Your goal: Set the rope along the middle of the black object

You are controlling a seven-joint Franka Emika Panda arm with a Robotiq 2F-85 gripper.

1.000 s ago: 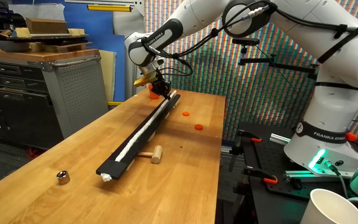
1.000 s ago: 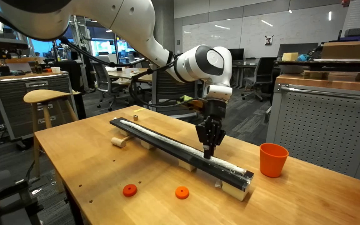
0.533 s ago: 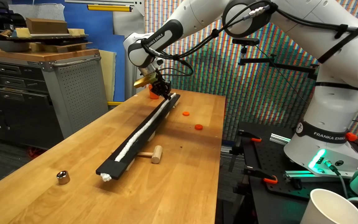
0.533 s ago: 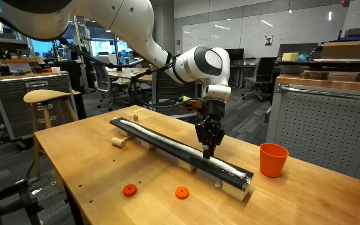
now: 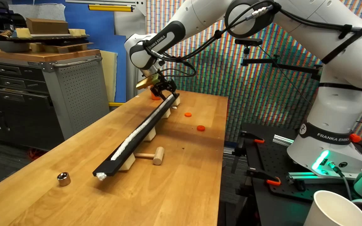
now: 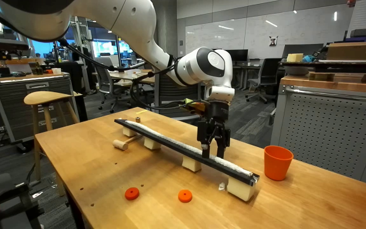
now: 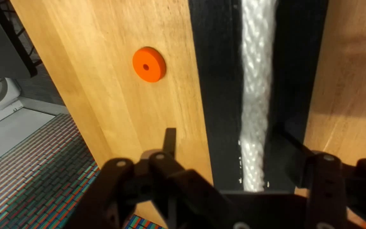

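The rope (image 6: 176, 142) lies lengthwise on the black object (image 6: 167, 144), a long bar raised on pale blocks. In the wrist view the rope (image 7: 257, 63) follows roughly the middle of the black object (image 7: 221, 111). A white tuft (image 5: 101, 176) sticks out at one end of the bar. My gripper (image 6: 213, 156) is low over the bar, open, its fingers apart on either side of the rope. In the wrist view a finger (image 7: 169, 138) shows over the table side, the opposite one over the bar. Whether the fingertips touch the bar cannot be told.
Several pale blocks (image 6: 152, 143) support the bar. An orange cup (image 6: 278, 162) stands close to one end. Two orange discs (image 6: 185, 196) and a wooden mallet (image 5: 158, 156) lie on the robot's side, a metal ring (image 5: 63, 179) on the opposite side.
In the last half second my gripper has spread open around the rope. The bar has shifted away from the robot's side and looks tilted, showing more of the blocks.
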